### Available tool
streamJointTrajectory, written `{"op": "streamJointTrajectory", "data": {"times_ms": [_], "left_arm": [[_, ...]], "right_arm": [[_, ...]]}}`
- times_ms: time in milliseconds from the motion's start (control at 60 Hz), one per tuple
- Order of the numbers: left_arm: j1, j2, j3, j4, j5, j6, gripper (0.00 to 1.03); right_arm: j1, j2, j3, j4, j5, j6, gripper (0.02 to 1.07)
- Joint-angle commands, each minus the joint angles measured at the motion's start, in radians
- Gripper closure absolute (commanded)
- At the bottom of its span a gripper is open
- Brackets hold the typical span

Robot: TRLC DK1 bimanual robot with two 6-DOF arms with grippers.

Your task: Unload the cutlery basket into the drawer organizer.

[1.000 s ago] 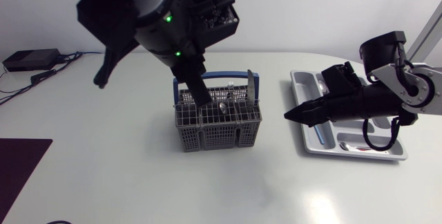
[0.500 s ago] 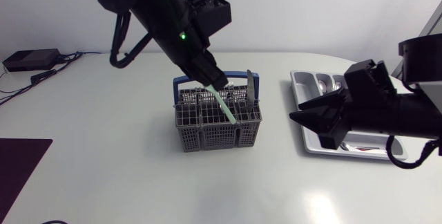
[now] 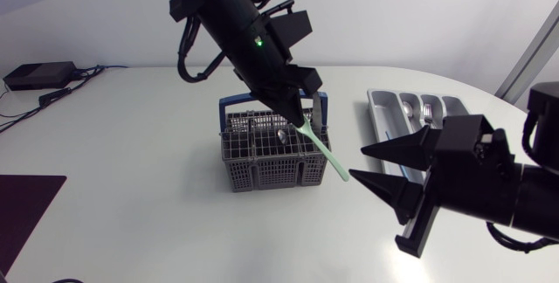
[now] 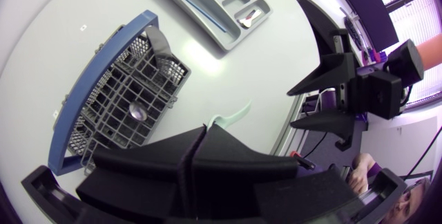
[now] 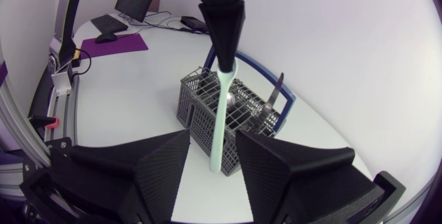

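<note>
My left gripper [image 3: 301,119] is shut on the upper end of a pale green utensil [image 3: 327,154]. It holds the utensil slanting in the air beside the right end of the grey cutlery basket [image 3: 275,159] with its blue handle. My right gripper [image 3: 356,162] is open and points left, with the utensil's free end [image 5: 217,137] just short of its fingertips [image 5: 164,160]. I cannot see either finger touching it. A spoon [image 3: 281,134] and a knife [image 3: 315,104] stay in the basket [image 4: 124,106]. The grey drawer organizer [image 3: 382,108] lies behind my right arm.
The organizer [image 4: 207,6] holds spoons and a blue-handled piece. A black box [image 3: 39,75] with cables sits at the far left. A purple mat [image 3: 22,204] lies at the front left edge.
My left gripper lifted the green utensil out of the basket and carried it to the right. My right arm left the organizer, swung to the front and brought its open fingers near the utensil's free end.
</note>
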Motion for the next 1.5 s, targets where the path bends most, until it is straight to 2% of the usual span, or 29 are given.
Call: {"op": "streamJointTrajectory", "data": {"times_ms": [0,183,400,517,750,983,1383,1483], "left_arm": [[0.011,0.033,0.045,-0.025,0.045,-0.022,0.87],[0.004,0.048,0.047,-0.028,0.077,-0.02,0.87],[-0.003,0.051,0.045,-0.036,0.085,-0.016,0.87],[-0.003,0.051,0.036,-0.042,0.093,-0.011,0.87],[-0.007,0.05,0.03,-0.043,0.099,-0.011,0.87],[-0.01,0.051,0.022,-0.043,0.1,-0.011,0.87],[-0.013,0.053,0.025,-0.043,0.1,-0.014,0.87],[-0.013,0.051,0.027,-0.043,0.1,-0.014,0.87]], "right_arm": [[0.039,0.002,-0.039,0.044,0.034,-0.016,0.56],[0.16,0.063,-0.076,0.17,0.192,-0.016,0.56],[0.211,0.141,-0.077,0.262,0.279,-0.018,0.56],[0.211,0.169,-0.067,0.285,0.299,-0.026,0.57],[0.211,0.212,-0.042,0.315,0.337,-0.052,0.65],[0.212,0.218,-0.027,0.326,0.357,-0.064,0.66],[0.225,0.247,-0.021,0.34,0.389,-0.082,1.0],[0.226,0.247,-0.022,0.337,0.391,-0.082,1.01]]}}
